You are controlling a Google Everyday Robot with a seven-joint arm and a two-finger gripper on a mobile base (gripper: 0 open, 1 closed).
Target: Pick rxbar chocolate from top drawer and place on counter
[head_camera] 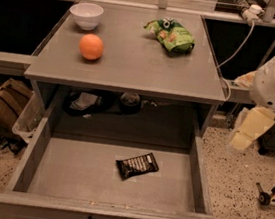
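Observation:
The rxbar chocolate (137, 165) lies flat on the bottom of the open top drawer (70, 176), a little right of centre, in a dark wrapper with white lettering. The drawer is pulled fully out below the grey counter (133, 63). My gripper (243, 138) hangs off the white arm at the right of the cabinet, outside the drawer and above the floor. It is well apart from the bar and holds nothing that I can see.
On the counter are a white bowl (86, 14) at the back left, an orange (91, 47) in front of it and a green snack bag (171, 34) at the back right. A brown bag (8, 104) sits on the floor at the left. A cable (236, 49) hangs at the right.

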